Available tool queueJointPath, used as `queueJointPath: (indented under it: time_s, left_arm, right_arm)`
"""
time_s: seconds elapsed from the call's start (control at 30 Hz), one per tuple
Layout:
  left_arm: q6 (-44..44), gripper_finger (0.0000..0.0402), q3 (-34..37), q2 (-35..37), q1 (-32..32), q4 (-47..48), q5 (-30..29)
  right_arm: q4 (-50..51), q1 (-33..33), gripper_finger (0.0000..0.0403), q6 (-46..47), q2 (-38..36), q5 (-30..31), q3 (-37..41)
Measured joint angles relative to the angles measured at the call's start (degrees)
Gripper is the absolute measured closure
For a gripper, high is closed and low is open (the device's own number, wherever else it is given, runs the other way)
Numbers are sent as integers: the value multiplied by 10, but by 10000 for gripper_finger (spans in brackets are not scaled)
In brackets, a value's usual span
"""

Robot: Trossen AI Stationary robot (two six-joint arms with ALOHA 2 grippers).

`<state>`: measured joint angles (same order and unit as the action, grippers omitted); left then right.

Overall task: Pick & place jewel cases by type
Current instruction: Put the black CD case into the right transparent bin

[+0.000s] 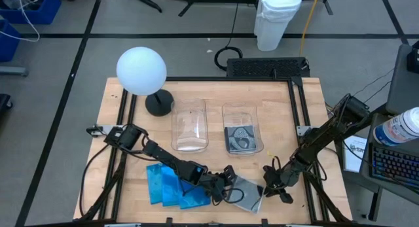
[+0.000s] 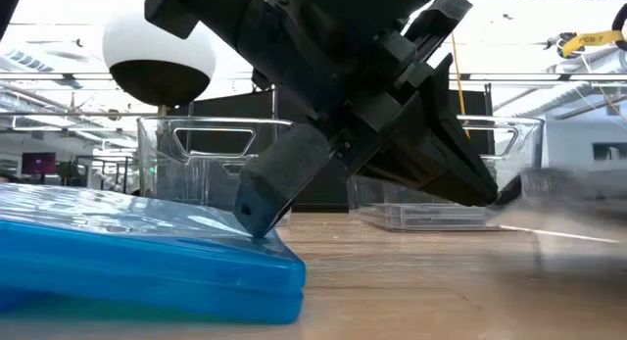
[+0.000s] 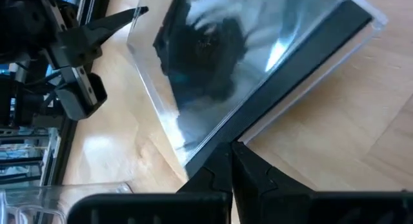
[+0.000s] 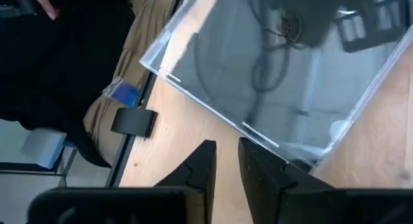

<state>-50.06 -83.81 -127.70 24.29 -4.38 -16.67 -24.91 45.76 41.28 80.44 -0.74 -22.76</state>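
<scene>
At the table's near edge a clear jewel case (image 1: 247, 196) with a glossy, reflective lid and a black spine strip is tilted up off the pale wooden table (image 1: 308, 116), just right of a fanned cluster of smooth, bright blue jewel cases (image 1: 168, 185). The left gripper (image 1: 226, 186) sits at the clear case's left edge with its dark fingers pressed together, while the right gripper (image 1: 275, 186) rests just beyond the case's right edge, its fingers a narrow gap apart and holding nothing. Farther back stand two clear, rounded-corner plastic bins: the left bin (image 1: 189, 126) and the right bin (image 1: 241, 128), which holds a grey-black patterned case (image 1: 240, 138).
</scene>
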Motion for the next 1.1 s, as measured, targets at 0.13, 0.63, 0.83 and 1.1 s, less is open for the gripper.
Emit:
queueJointPath:
  time_s: [0.13, 0.63, 0.83, 1.1]
  left_arm:
    - [5, 384, 0, 0, -2, -2, 0]
    - [25, 371, 1, 0, -4, 5, 2]
    - [31, 371, 1, 1, -3, 20, 20]
    - [61, 370, 1, 1, -2, 30, 28]
  right_arm:
    - [2, 0, 337, -3, 0, 2, 0]
    - [-17, 2, 337, -13, 0, 54, 1]
    - [-18, 2, 337, -19, 0, 97, 1]
    - [-25, 1, 315, -10, 0, 169, 2]
